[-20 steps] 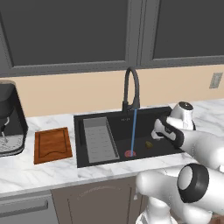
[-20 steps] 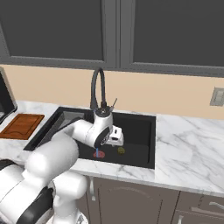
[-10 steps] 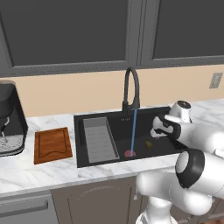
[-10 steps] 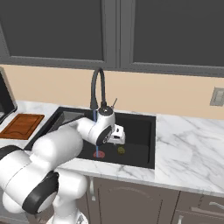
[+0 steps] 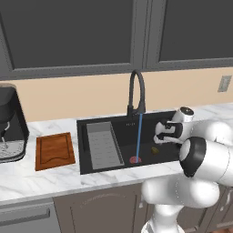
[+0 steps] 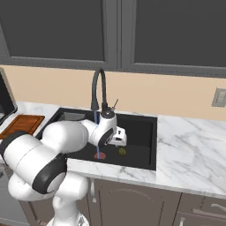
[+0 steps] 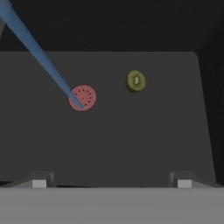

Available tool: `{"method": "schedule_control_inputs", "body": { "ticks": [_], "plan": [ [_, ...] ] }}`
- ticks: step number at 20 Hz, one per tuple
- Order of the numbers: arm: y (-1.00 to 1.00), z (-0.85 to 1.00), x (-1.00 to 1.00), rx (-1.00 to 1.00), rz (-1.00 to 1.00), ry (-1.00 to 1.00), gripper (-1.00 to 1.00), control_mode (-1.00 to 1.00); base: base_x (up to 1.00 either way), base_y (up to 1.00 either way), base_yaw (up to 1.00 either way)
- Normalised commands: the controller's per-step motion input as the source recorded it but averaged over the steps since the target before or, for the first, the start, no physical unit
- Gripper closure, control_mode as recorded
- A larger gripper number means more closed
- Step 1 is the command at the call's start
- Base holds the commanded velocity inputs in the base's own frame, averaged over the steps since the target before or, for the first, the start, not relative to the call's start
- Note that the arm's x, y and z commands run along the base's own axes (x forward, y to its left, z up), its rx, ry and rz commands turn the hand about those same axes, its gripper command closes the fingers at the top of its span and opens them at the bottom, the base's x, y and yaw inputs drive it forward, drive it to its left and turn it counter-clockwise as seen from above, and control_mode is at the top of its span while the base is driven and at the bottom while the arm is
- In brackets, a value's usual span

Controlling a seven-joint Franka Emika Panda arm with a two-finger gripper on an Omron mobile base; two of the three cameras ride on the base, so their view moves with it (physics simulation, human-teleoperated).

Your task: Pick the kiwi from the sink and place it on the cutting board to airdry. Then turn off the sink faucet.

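My gripper (image 7: 111, 183) spread wide, empty, hovering above sink (image 5: 113, 129) floor. Kiwi (image 7: 136, 81) lies on basin bottom, just beside red drain (image 7: 82, 97), clear of water stream (image 7: 39, 54). Judged light, wet, slippery, bruisable; recommend gentle pinch across widest middle.

White arm bent low, gripper (image 5: 160, 134) fingers spread wide
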Motion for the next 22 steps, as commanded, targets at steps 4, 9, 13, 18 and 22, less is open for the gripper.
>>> {"method": "schedule_control_inputs", "body": {
  "ticks": [4,9,13,18,22],
  "plan": [
    [0.00,-0.25,0.22,0.00,0.00,0.00,-1.00,-1.00,0.00,0.00,0.00],
    [0.00,-0.14,0.18,0.01,0.00,0.01,-1.00,-1.00,0.00,0.00,0.00],
    [0.00,-0.10,0.12,0.01,0.00,0.00,-1.00,-1.00,0.00,0.00,0.00],
    [0.00,-0.13,0.06,0.00,0.00,0.00,-1.00,-1.00,0.00,0.00,0.00],
    [-0.01,-0.17,0.13,0.00,0.00,0.00,-1.00,-1.00,0.00,0.00,0.00]
  ]
}}
